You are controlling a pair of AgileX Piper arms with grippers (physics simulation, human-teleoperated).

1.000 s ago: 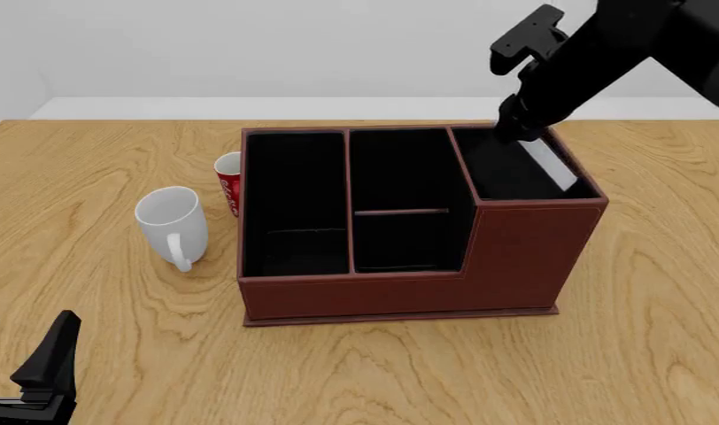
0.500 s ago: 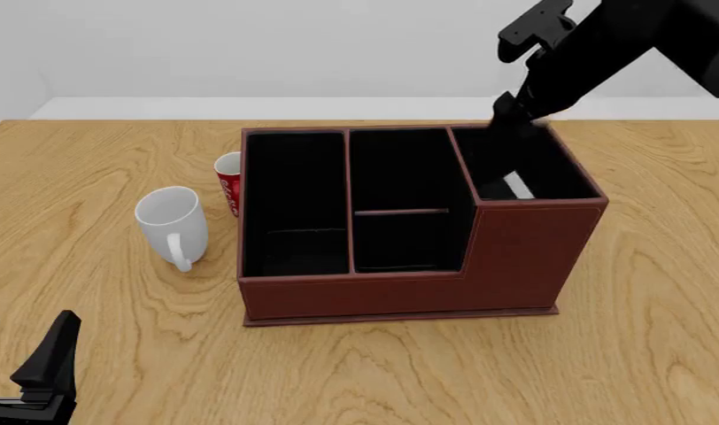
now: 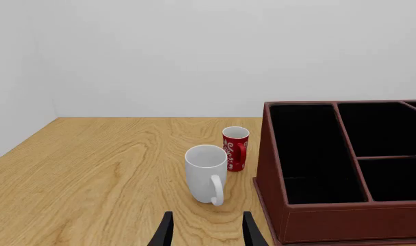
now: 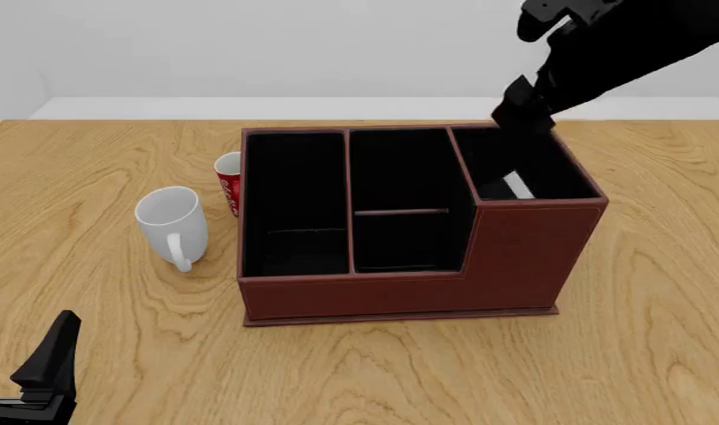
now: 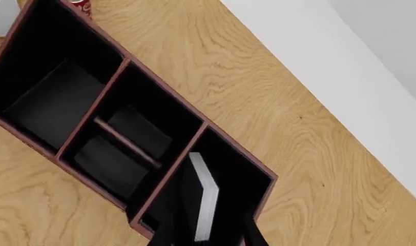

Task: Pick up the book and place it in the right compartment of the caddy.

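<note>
Simulated tabletop scene, wood-grain table (image 4: 123,150), blank white walls, flat rendered lighting

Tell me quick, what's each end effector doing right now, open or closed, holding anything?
Left end effector: open, holding nothing, low over the wooden table.
Right end effector: open, empty, above the small black-covered book.

The right gripper (image 4: 528,106) is hanging high at the far right, fingers pointing down, jaws parted and holding nothing. The left gripper (image 4: 23,354) is sitting low at the near left corner, its 2 fingers (image 3: 165,233) spread apart, empty.
</note>
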